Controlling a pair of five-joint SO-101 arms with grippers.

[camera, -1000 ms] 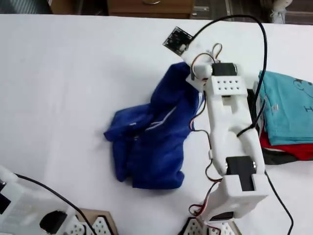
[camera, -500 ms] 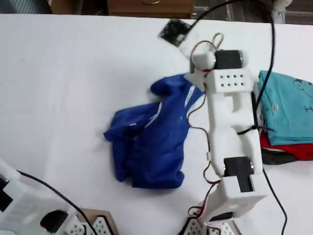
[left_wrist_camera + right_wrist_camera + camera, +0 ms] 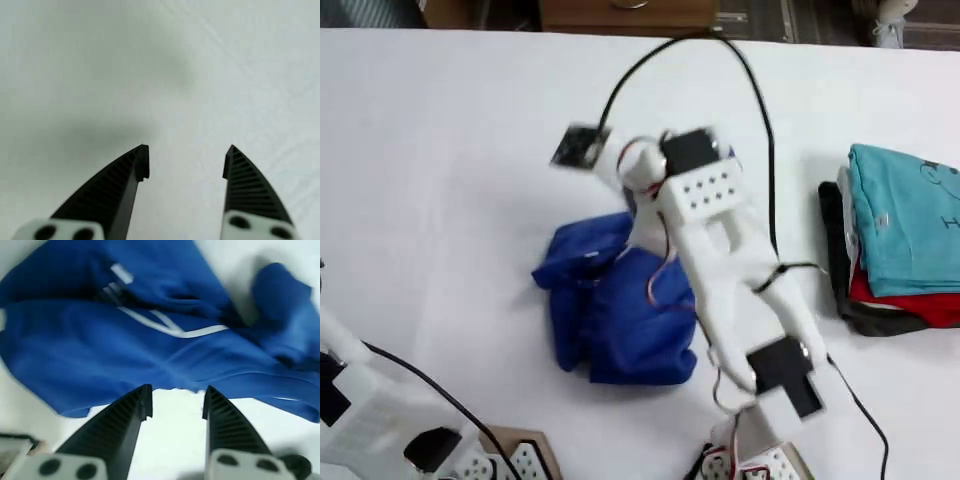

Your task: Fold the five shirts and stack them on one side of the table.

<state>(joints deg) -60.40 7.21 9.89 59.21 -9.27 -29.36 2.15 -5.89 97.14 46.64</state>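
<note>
A crumpled blue shirt (image 3: 600,320) with white stripes lies in a heap near the table's middle front. The right arm (image 3: 720,240) stretches across it from the front. In the right wrist view the right gripper (image 3: 175,402) is open just above the table, right at the blue shirt's (image 3: 150,345) edge, with nothing between its fingers. A stack of folded shirts (image 3: 905,235), teal on top of red and dark ones, sits at the right edge. My left gripper (image 3: 186,162) hangs open over bare white table (image 3: 100,75).
The left arm's base (image 3: 370,420) stands at the front left corner beside a small brown board (image 3: 510,440). A black cable (image 3: 750,100) loops above the right arm. The white table (image 3: 440,150) stretches wide to the left and back.
The right arm has swung left across the table. The shirt's upper part, stretched toward the back right, now lies mostly hidden under the arm.
</note>
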